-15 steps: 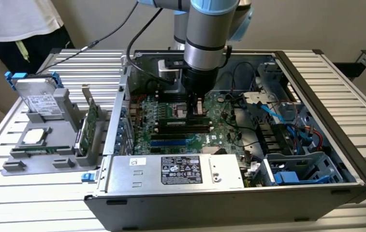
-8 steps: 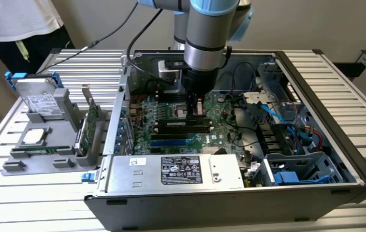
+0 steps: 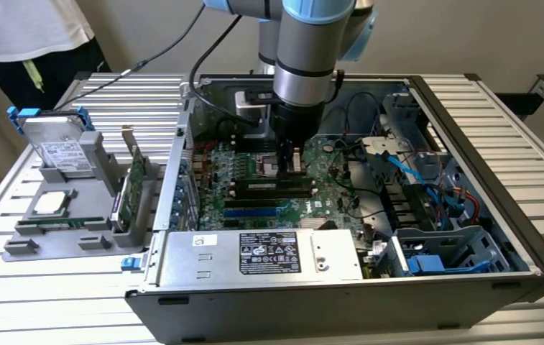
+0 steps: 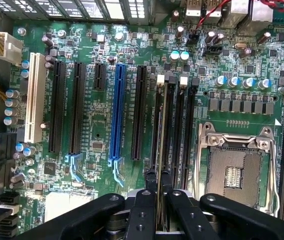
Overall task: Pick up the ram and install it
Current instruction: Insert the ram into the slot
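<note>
An open black metal computer case (image 3: 501, 180) in the middle of the slatted table (image 3: 540, 129) holds a green motherboard (image 4: 96, 135). The black claw (image 4: 158, 186) is clamped on the thin green ram stick (image 4: 160, 125), which stands edge-on along a memory slot beside the silver processor socket (image 4: 234, 172). The print on the power supply label (image 3: 269, 253) is too small to read.

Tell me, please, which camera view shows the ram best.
The wrist view: it shows the ram edge-on along its length, held in the gripper over the memory slots. The exterior view shows its side with a pale label, low over the slots.
</note>
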### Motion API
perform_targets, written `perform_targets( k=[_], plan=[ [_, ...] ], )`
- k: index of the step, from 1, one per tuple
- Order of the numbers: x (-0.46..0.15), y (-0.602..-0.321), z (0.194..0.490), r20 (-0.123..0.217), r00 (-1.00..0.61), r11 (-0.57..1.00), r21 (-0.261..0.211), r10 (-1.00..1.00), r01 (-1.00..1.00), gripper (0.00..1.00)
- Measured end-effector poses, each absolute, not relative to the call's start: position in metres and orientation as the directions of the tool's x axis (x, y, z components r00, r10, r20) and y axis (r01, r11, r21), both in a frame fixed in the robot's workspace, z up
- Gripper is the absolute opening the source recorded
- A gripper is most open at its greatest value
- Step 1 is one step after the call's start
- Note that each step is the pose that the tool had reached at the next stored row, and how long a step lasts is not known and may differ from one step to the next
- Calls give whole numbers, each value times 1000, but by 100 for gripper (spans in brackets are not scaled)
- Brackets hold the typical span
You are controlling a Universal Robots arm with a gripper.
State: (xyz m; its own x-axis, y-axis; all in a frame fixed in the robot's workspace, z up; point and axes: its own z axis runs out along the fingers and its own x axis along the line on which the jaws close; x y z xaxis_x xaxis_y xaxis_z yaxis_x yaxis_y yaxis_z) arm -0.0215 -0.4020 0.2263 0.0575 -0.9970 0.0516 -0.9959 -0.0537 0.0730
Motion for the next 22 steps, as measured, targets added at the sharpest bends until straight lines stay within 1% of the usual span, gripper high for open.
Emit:
perform_targets(
  k=[22],
  plan=[
    [-22,-402,223,62,57,-52,73,-996,-996,13]
  ],
)
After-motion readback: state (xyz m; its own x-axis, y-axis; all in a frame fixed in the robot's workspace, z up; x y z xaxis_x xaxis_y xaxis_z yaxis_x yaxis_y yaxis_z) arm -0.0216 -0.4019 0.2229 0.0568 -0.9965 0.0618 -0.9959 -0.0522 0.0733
